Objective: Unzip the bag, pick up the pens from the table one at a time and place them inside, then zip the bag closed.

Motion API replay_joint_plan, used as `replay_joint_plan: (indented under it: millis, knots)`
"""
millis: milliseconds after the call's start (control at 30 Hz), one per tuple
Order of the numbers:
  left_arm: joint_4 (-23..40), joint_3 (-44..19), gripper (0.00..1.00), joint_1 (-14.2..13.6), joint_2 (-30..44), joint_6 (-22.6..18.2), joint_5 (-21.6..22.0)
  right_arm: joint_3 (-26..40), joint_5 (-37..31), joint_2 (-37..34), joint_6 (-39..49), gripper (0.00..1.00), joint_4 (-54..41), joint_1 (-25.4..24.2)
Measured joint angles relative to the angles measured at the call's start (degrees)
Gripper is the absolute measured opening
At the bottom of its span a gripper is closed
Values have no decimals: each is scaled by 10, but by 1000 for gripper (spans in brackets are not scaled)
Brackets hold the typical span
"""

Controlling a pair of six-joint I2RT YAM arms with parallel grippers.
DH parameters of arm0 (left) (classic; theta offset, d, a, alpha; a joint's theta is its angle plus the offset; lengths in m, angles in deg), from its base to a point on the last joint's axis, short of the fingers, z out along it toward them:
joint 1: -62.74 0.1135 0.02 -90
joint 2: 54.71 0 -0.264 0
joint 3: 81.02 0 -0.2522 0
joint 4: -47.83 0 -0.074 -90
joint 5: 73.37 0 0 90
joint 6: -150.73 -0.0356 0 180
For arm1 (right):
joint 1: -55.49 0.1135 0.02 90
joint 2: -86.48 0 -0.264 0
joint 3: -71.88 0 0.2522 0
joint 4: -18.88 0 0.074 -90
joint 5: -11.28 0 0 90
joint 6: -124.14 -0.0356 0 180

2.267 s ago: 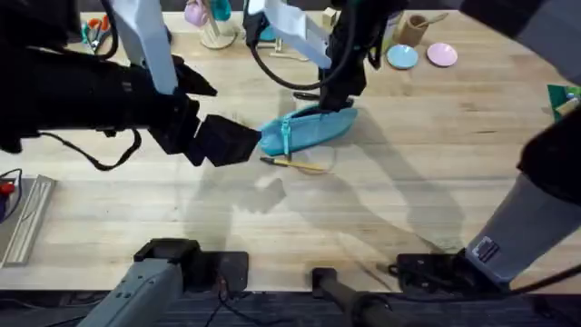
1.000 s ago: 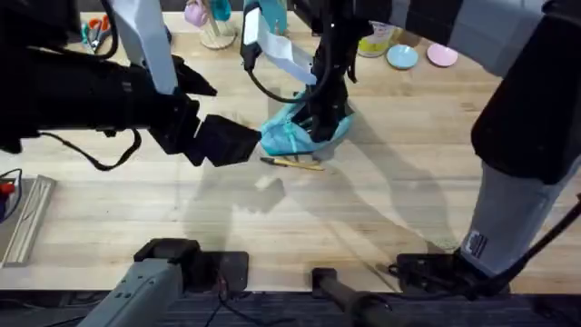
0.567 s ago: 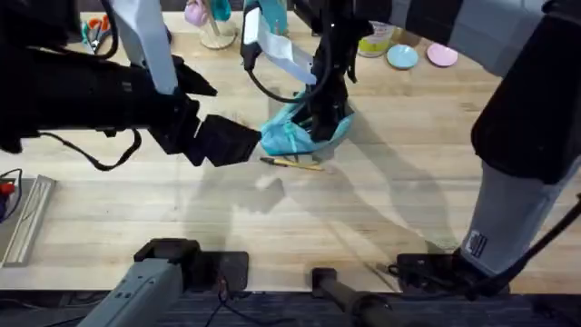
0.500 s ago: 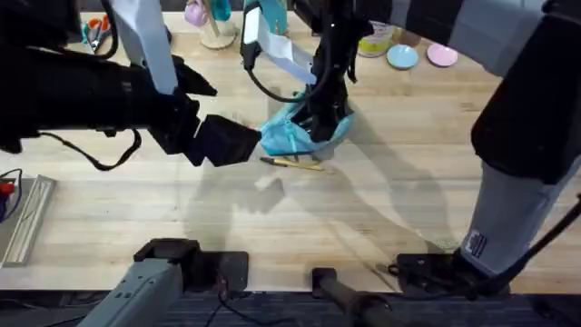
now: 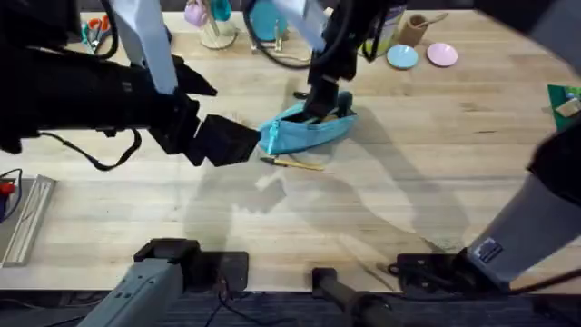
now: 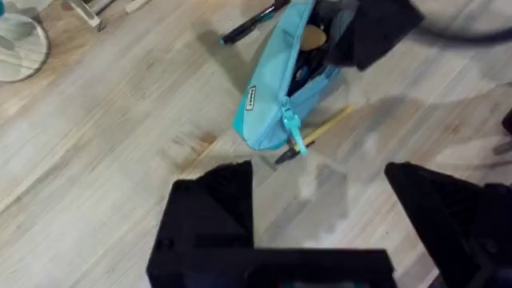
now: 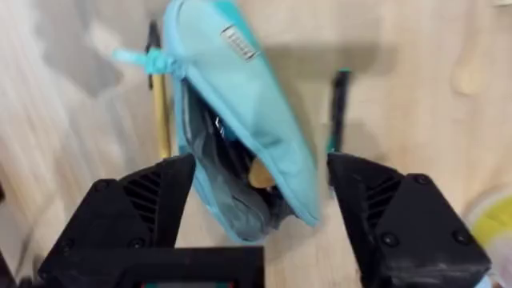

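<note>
Over on the left, the left gripper hovers well above the table, its black fingers spread wide apart with nothing between them. It sits just beside the near end of the bag, not touching it as far as the overhead view tells.

Moving to the middle, the bag lies on the table, a light teal pouch, unzipped along its length, the mouth gaping with a dark lining and something tan showing inside. Its teal zipper pull dangles at the end nearest the left gripper. The yellow pen lies on the wood right against the bag's near edge, its dark tip by the zipper pull. On the far side of the bag, the black pen lies on the table, just beside the fabric.

Further right, the right gripper hangs directly above the open bag, pointing down at the mouth. From its wrist camera the two black fingers stand well apart, straddling the bag's opening, and they clasp nothing.
</note>
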Motion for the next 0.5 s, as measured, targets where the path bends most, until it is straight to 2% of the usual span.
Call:
replay_joint_plan:
  millis: [133, 300, 500]
  knots:
    - [0, 0, 993, 0, 0, 0, 0, 1, 4, 29, -75, 995, 42, -18]
    - [0, 0, 993, 0, 0, 0, 0, 1, 6, 32, -176, 996, 77, -60]
    - [0, 0, 994, 0, 0, 0, 0, 1, 5, 32, -226, 996, 86, -110]
